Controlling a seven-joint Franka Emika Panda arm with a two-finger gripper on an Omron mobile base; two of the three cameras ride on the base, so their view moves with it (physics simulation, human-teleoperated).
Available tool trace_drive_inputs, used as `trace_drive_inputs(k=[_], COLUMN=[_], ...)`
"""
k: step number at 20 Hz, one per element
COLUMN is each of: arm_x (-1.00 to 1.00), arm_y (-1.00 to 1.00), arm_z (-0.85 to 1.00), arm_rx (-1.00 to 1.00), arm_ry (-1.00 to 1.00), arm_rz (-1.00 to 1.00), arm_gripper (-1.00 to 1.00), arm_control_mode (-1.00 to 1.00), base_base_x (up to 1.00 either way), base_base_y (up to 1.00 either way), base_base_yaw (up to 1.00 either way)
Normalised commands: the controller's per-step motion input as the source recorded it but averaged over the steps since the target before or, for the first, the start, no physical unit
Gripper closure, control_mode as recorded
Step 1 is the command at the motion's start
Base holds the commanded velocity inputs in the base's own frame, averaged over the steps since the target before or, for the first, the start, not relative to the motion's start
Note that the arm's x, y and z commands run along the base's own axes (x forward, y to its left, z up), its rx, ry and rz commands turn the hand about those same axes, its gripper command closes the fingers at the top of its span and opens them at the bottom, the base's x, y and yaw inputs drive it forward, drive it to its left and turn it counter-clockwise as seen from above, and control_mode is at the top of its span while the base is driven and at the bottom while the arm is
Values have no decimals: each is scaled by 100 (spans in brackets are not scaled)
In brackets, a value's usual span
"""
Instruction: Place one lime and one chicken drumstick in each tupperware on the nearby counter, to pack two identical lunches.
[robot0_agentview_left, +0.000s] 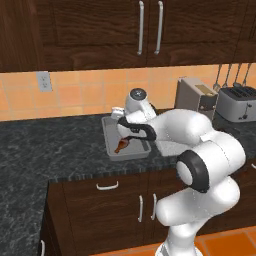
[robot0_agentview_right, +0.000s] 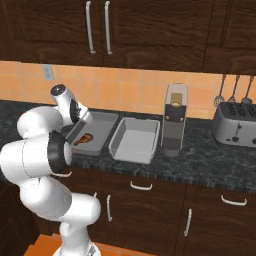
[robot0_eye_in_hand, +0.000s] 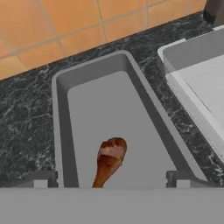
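We find two grey tupperware trays side by side on the counter (robot0_agentview_right: 210, 167), close together, in front of the orange tiled wall. The left tray (robot0_agentview_right: 102, 131) holds one chicken drumstick (robot0_agentview_right: 84, 140), lying flat on the tray floor toward its near end, with the thick meaty end pointing to the wall and the thin bone end toward the robot. In the hand view the drumstick (robot0_eye_in_hand: 108, 161) rests free on the tray (robot0_eye_in_hand: 83, 109), touching neither finger. The right tray (robot0_agentview_right: 135, 140) has a bare floor in the right base view.

The claw (robot0_eye_in_hand: 112, 183) hovers over the near end of the left tray, jaws spread wide, one fingertip (robot0_eye_in_hand: 37, 180) at each side of the tray's width, holding nothing. In the left base view the wrist covers part of this tray (robot0_agentview_left: 111, 144), and the drumstick (robot0_agentview_left: 121, 145) shows just below it.

A tall grey boxy appliance (robot0_agentview_right: 174, 120) stands just beside the right tray, and a silver toaster (robot0_agentview_right: 236, 124) sits further right along the counter.
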Motion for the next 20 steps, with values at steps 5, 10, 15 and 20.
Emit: trace_drive_inputs(k=[5, 10, 15, 20], arm_x=[-91, -73, -89, -100], arm_y=[-37, -33, -39, -34], arm_z=[100, 98, 93, 65], arm_rx=[6, 0, 0, -3], arm_ry=[6, 22, 21, 13], arm_rz=[0, 0, 0, 0], arm_gripper=[-100, -100, -100, -100], arm_control_mode=[-100, -100, -100, -100], base_base_x=[0, 0, 0, 0], base_base_y=[0, 0, 0, 0], base_base_yaw=[0, 0, 0, 0])
